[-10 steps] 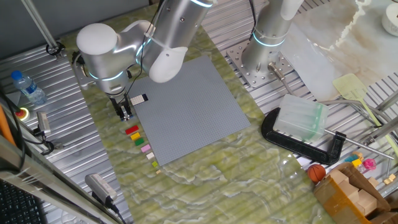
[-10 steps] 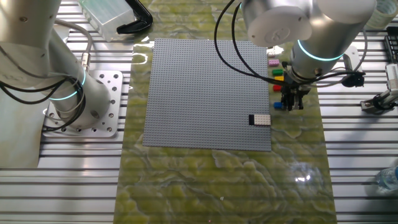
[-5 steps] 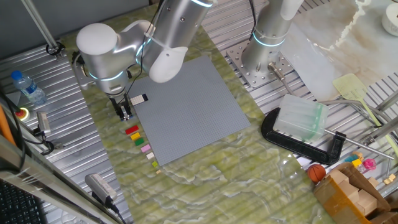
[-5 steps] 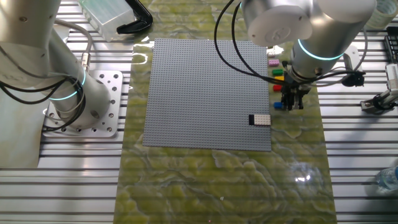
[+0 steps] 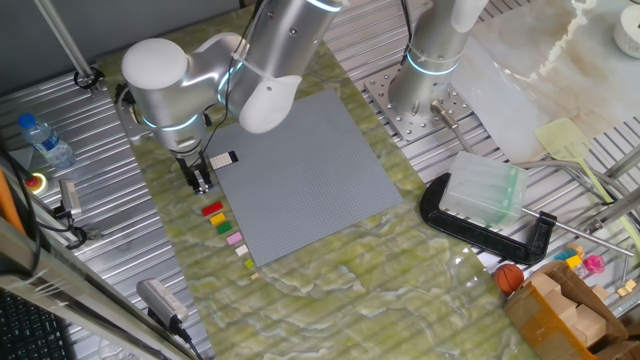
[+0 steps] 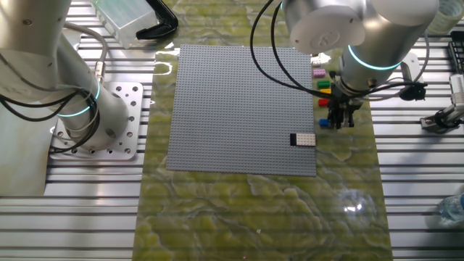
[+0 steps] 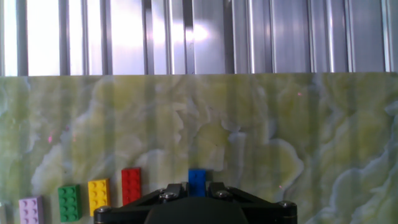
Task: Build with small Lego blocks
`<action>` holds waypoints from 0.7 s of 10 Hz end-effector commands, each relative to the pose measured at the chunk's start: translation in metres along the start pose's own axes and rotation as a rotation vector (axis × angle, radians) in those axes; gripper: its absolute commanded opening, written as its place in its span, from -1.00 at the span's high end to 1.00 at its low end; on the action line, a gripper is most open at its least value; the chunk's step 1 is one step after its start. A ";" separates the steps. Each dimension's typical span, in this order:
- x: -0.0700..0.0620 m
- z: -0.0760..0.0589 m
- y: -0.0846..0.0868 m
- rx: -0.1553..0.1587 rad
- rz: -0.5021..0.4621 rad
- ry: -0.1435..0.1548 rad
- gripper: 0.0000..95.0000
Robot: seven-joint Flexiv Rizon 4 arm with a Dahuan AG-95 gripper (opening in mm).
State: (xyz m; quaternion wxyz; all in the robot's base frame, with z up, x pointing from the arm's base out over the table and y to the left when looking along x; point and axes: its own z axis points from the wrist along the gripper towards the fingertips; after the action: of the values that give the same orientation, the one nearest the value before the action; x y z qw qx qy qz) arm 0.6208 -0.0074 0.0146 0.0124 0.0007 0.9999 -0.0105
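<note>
The grey studded baseplate (image 6: 243, 109) fills the middle of the marbled green mat (image 5: 330, 290), with a black-and-white pair of bricks (image 6: 303, 140) already seated near its edge. Beside that edge lies the row of loose small Lego blocks (image 5: 228, 231). The hand view shows the blue block (image 7: 198, 178) directly ahead of the gripper (image 6: 339, 123), then the red block (image 7: 131, 185), yellow block (image 7: 98, 195), green block (image 7: 68, 201) and pink block (image 7: 29, 208). The gripper hangs low over the blue block; its fingertips are hidden behind the housing, so I cannot tell whether they are parted or closed, though they probably straddle it. These bricks look rigid, light and glossy, likely slippery; pinching the two long flat sides, below the studs, should hold best.
</note>
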 end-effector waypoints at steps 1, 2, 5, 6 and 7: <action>0.000 0.000 0.000 0.001 0.001 0.006 0.20; 0.000 0.000 0.000 0.001 0.002 0.006 0.20; 0.000 0.000 0.000 0.001 0.003 0.005 0.60; 0.000 0.000 0.000 0.002 0.004 0.005 0.60; 0.000 0.000 0.000 0.002 0.005 0.005 0.60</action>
State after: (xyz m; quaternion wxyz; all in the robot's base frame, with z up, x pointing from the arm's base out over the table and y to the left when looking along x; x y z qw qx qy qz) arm 0.6204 -0.0071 0.0145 0.0098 0.0027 0.9999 -0.0112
